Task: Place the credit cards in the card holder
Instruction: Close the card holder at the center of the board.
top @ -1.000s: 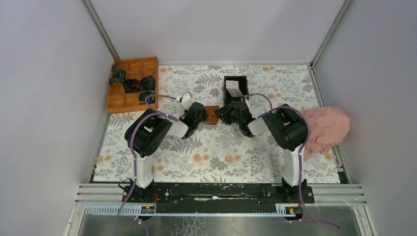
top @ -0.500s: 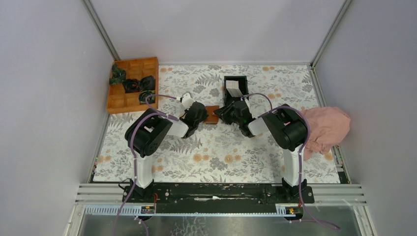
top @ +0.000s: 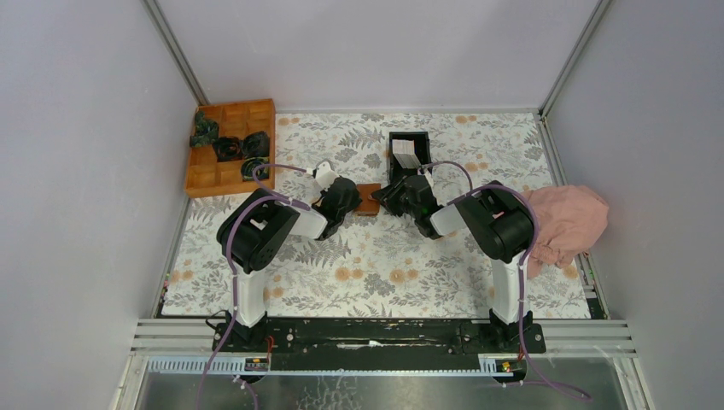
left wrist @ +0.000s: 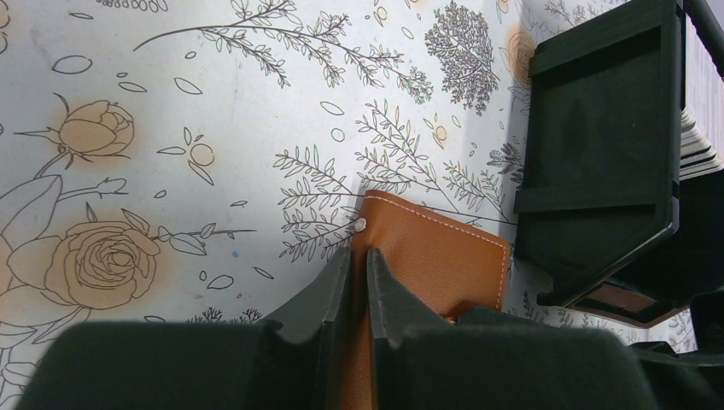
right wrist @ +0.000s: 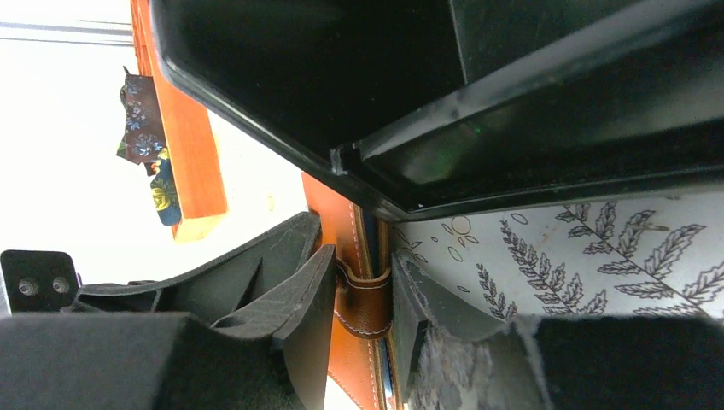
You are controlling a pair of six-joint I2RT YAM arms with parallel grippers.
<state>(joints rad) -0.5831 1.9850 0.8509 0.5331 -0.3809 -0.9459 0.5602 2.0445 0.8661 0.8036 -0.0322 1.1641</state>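
Observation:
The reddish-brown card holder [top: 368, 198] lies on the flowered mat between both grippers. My left gripper [left wrist: 359, 256] is shut on its left edge, and brown leather [left wrist: 435, 256] shows between and beyond the fingers. From the other side, my right gripper [right wrist: 359, 265] has its jaws pressed on the card holder's edge at the stitched strap [right wrist: 365, 303]. In the top view the left gripper [top: 353, 198] and right gripper [top: 386, 198] face each other across it. The credit cards [top: 405, 154] stand in a white stack inside the black box. Their edges [left wrist: 700, 102] show at the right.
The black box [top: 408, 147] stands just behind the card holder, close above my right gripper [right wrist: 384, 85] and right of the left one [left wrist: 598, 128]. An orange wooden tray [top: 229, 147] with dark items sits back left. A pink cloth [top: 565, 222] lies at the right edge.
The right gripper's jaws have drawn in slightly around the card holder's edge. Both arms and the card holder have stayed almost in place.

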